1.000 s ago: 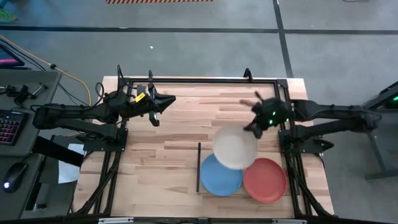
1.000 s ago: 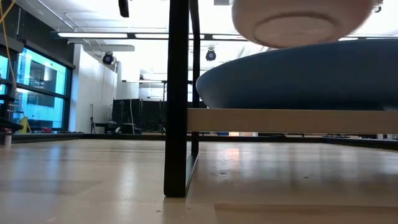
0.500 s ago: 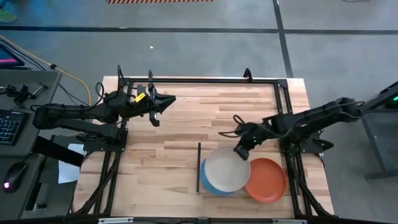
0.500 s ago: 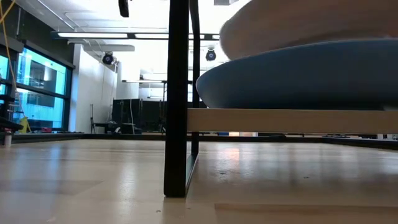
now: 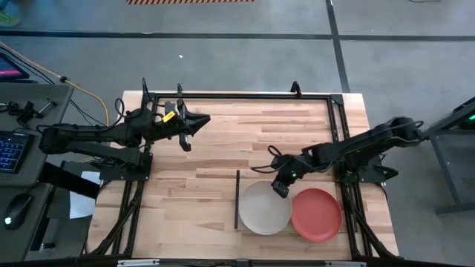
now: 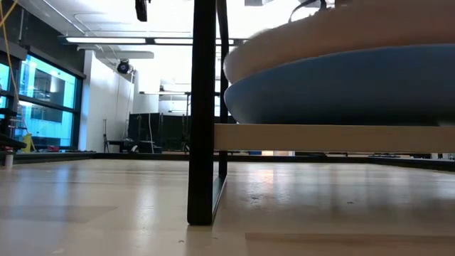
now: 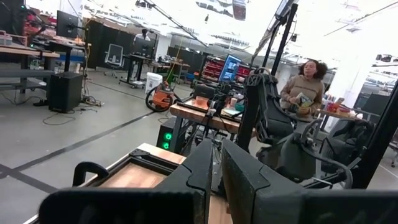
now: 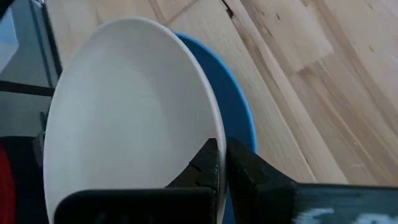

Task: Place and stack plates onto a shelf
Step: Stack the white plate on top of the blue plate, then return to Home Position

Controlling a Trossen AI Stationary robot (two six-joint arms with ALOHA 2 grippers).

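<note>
The cream-white plate (image 5: 263, 209) lies over the blue plate (image 8: 241, 118) on the shelf (image 6: 334, 138), whose black upright strip (image 5: 237, 199) stands on its left. In the low view the cream-white plate (image 6: 341, 35) rests on the blue plate (image 6: 334, 85). The red plate (image 5: 317, 214) lies flat to their right. My right gripper (image 5: 280, 188) is shut on the cream-white plate at its far right side. My left gripper (image 5: 197, 119) hovers shut over the table's far left part. The pale blue-grey plate is out of view. My right gripper (image 8: 221, 146) pinches the cream-white plate's rim (image 8: 213, 127) on its far right side, with one finger on the inner face and the other finger (image 8: 245, 165) on the outer side. It comes slanting down from the table's far right. The plate lies on the blue plate.
A black frame (image 5: 237, 96) runs along the table's far and side edges. Bare wood tabletop (image 5: 185, 193) spreads left of the shelf's strip. A desk with a keyboard (image 5: 11, 152) stands beyond the left edge. In the left wrist view a person (image 7: 306, 87) is in the room behind.
My right gripper has moved toward the table's near left and down, carrying the cream-white plate. The plate was raised beyond the blue plate's far right; now it covers the blue plate and rests on it.
</note>
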